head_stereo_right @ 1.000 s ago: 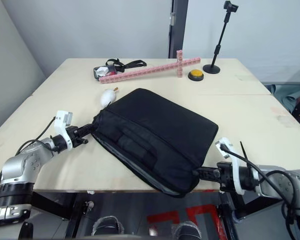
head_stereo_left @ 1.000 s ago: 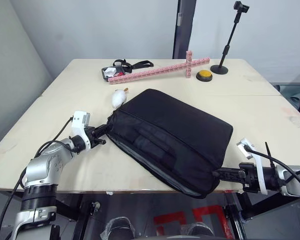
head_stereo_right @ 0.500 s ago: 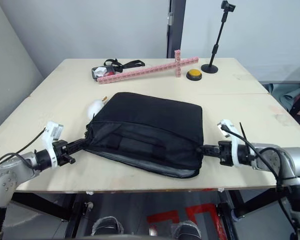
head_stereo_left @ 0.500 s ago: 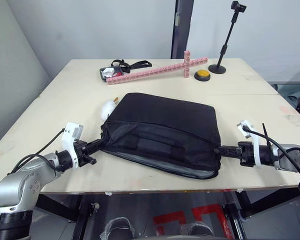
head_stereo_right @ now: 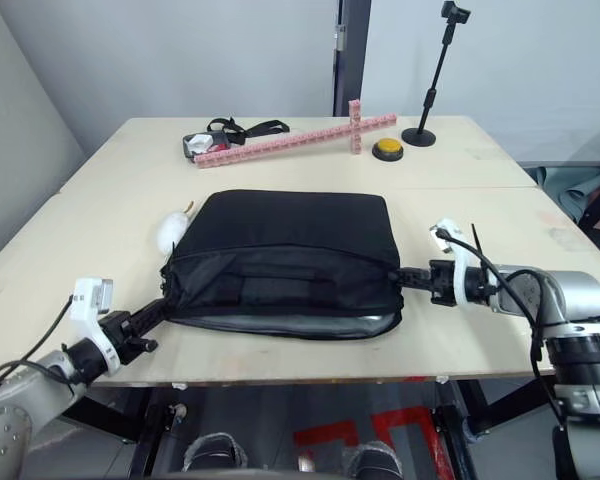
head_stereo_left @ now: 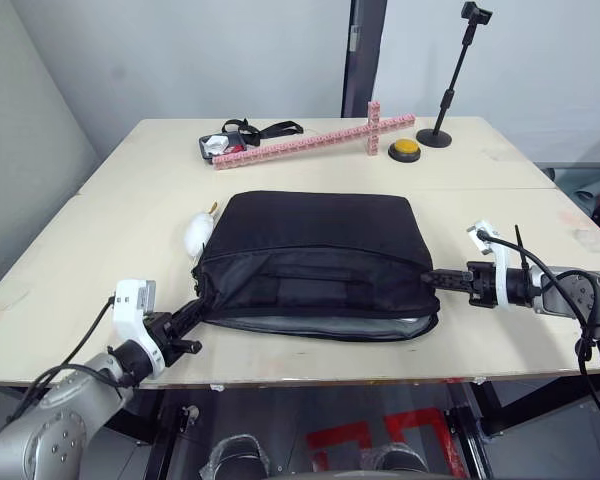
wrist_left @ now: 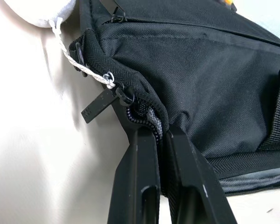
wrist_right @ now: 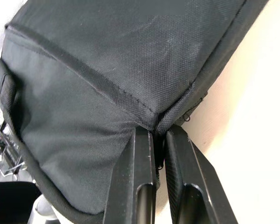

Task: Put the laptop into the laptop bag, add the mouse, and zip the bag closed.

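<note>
Two grippers are clamped on opposite ends of the laptop bag (head_stereo_left: 315, 262), which lies flat near the front edge of the table (head_stereo_left: 120, 200). Left gripper (wrist_left: 156, 133): fingers pinched on the bag's near left corner at the zipper end, where a black pull tab (wrist_left: 99, 105) and a white cord (wrist_left: 77, 63) hang. White plush toy (head_stereo_left: 199, 233) lies touching the bag's left side. Right gripper (wrist_right: 158, 133): fingers pressed together on the fabric at the bag's right corner. At the far side: pink block strip (head_stereo_left: 315, 140), yellow button (head_stereo_left: 408, 150), black stand (head_stereo_left: 450, 90).
</note>
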Controlling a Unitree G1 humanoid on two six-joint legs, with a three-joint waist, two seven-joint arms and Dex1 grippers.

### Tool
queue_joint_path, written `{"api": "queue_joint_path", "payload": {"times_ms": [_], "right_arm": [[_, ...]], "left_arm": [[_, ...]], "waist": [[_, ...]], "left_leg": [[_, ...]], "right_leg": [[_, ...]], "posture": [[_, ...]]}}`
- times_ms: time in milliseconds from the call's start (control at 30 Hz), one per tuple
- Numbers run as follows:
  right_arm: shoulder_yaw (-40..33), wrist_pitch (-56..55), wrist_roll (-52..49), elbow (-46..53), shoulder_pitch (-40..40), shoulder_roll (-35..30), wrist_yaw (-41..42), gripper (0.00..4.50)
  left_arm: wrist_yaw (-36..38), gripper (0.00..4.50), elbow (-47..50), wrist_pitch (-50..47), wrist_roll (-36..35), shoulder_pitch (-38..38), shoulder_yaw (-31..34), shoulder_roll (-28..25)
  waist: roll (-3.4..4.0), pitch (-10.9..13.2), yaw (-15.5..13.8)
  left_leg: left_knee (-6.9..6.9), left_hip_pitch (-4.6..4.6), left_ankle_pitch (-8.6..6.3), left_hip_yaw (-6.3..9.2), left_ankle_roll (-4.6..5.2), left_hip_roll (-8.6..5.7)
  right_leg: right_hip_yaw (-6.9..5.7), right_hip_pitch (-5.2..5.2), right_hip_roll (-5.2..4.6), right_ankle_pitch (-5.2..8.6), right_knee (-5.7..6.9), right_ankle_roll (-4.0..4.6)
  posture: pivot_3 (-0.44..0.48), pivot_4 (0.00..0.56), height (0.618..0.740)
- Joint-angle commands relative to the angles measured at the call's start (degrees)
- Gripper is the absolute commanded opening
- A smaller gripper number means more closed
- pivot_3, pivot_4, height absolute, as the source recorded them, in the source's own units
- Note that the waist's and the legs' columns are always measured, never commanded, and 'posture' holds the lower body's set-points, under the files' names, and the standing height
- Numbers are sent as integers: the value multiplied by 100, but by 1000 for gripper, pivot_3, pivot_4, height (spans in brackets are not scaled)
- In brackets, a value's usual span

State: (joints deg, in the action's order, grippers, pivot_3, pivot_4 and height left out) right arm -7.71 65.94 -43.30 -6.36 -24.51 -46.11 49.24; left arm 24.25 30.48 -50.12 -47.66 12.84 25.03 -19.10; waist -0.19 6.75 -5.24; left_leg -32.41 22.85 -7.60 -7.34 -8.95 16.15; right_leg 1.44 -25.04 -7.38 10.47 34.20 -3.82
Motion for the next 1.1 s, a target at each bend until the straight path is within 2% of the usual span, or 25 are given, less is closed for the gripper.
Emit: {"api": "queue_joint_path", "payload": {"times_ms": [33, 333, 500, 533, 567, 767, 900, 933, 967, 1000, 1100], "right_arm": [[-97, -151, -92, 144, -229, -81, 351, 17], [-183, -137, 24, -109, -304, -7, 407, 17], [-209, -154, 76, -153, -345, 48, 406, 17], [-228, -164, 77, -163, -352, 64, 396, 422], [-293, -181, 74, -185, -360, 99, 341, 902], [-401, -304, 118, -168, -243, -27, 489, 2915], [-318, -700, 324, -119, -90, -266, 744, 4301], [-288, -798, 351, -99, -61, -361, 874, 4500], [-262, -873, 373, -93, -45, -423, 970, 4500], [-224, -1002, 435, -97, -42, -515, 1081, 4500], [-18, -2407, 992, -131, -53, -1110, 2146, 4500]], "left_arm": [[-87, 0, 323, 49, -217, 98, -299, 125], [-206, 0, 403, 228, -195, 320, -556, 175], [-310, 0, 229, 395, -139, 156, -574, 203], [-324, 0, 194, 424, -125, 127, -561, 188], [-272, 378, 177, 436, -115, 149, -548, 125], [-24, 2518, 5, 505, -246, 272, -173, -226], [183, 3934, -126, 486, -392, 330, 255, -690], [250, 4277, -156, 446, -510, 324, 418, -833], [291, 4457, -186, 420, -593, 316, 524, -931], [368, 4457, -215, 388, -681, 327, 650, -1070], [995, 4457, -535, 364, -832, 398, 1378, -1892]], "waist": [[2, -1, -16], [9, -6, -16], [11, -8, -20], [11, -8, -21], [11, -8, -17], [12, -8, -12], [12, -9, -8], [12, -9, -8], [12, -9, -8], [12, -9, -6], [13, -8, -7]], "left_leg": [[0, -1, 1, 0, 2, 0], [-7, -4, 1, -1, 5, 0], [-11, -6, 2, -2, 7, 0], [-12, -6, 2, -2, 7, 0], [-14, -7, 3, -2, 8, 0], [-24, -11, 2, -2, 8, 0], [-25, -15, 2, -3, 7, 0], [-25, -15, 2, -2, 7, 1], [-25, -16, 2, -2, 7, 1], [-26, -15, 1, -2, 7, 1], [-29, -17, 1, -3, 7, 2]], "right_leg": [[0, 0, 0, 0, 3, 0], [4, 3, 0, 0, 4, -1], [6, 5, 0, -1, 5, -1], [6, 6, 0, -1, 6, -1], [6, 5, 0, -1, 8, -1], [10, 5, 0, -1, 21, -1], [10, 5, 0, -1, 26, -1], [11, 5, 1, -1, 26, -2], [11, 6, 1, -1, 26, -1], [11, 6, 1, -1, 26, -1], [11, 4, 1, 0, 29, -2]], "posture": [[0, 150, 740], [0, 150, 740], [0, 150, 740], [0, 150, 740], [0, 150, 740], [0, 150, 740], [0, 150, 740], [0, 150, 740], [0, 150, 740], [0, 150, 740], [0, 150, 740]]}}
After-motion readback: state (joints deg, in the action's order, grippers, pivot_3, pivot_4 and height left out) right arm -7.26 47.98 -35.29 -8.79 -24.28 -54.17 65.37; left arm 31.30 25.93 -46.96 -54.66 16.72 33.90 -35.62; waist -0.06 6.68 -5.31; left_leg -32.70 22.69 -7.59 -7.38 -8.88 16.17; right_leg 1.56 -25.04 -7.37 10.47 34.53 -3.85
